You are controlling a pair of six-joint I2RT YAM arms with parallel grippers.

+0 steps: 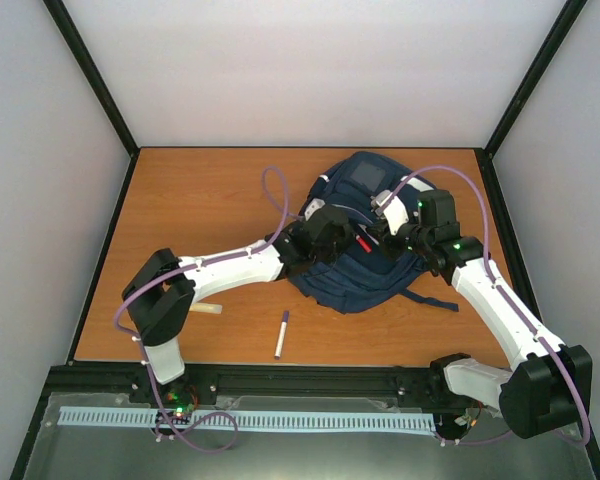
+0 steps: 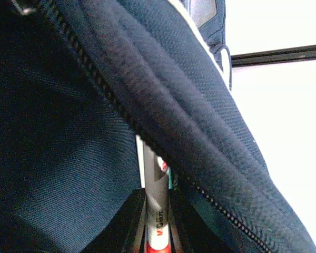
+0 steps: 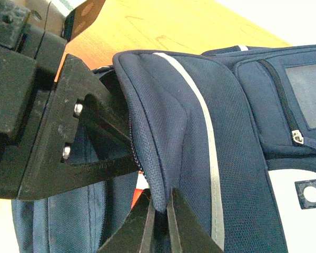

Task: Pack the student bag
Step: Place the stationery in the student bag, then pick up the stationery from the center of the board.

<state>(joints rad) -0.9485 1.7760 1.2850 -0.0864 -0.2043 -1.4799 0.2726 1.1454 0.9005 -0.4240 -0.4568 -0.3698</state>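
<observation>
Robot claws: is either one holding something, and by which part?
The left gripper clamps a grey-and-red pen near its red end; right gripper pinches the student bag by the zippered rim of its opening.

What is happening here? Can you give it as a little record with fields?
Bag: navy student bag on wooden table, mouth held open
Left gripper: shut on grey-and-red marker, aimed into bag
Right gripper: shut on bag's zipper edge
Loose on table: white pen with dark cap; beige item, partly hidden
</observation>
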